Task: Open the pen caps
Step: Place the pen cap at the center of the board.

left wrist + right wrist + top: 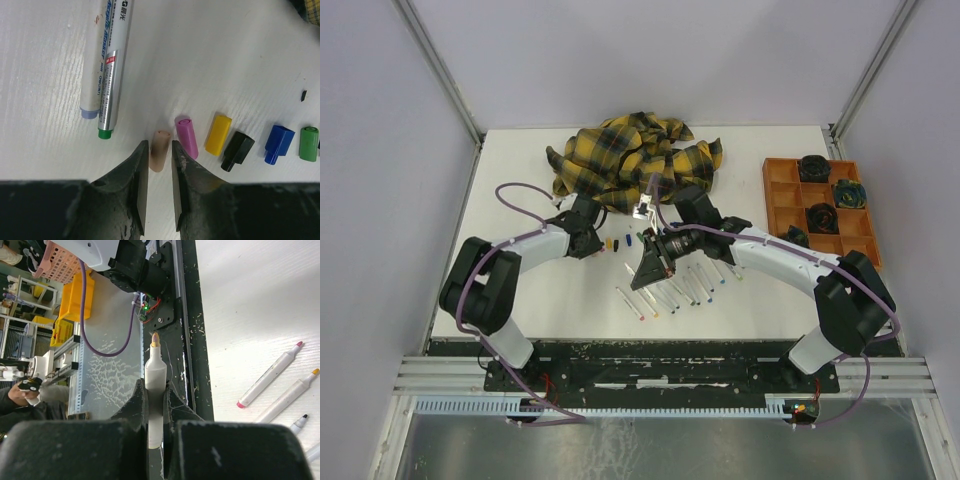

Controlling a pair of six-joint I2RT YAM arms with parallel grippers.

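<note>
left gripper [160, 146]: low over table [225, 50], jaws a little parted, flanking pale cap [160, 156] that lies flat on the white surface; contact with either pad not certain. up and left of it, two capped pens [117, 65], side by side. right of it, row of loose caps: purple cap [186, 136], yellow cap [218, 135], black cap [238, 151], blue cap [279, 144], green cap [309, 143], each apart from its neighbour. right gripper [155, 400]: jaws pinched on uncapped pen [155, 367], nib bare, pointing out past the table edge. further right, more pens [270, 376] lying on the table. step in hand, by judgement: setting down the pale cap. spread wider, then lift straight up, so as not to drag that cap or knock the purple one.
</note>
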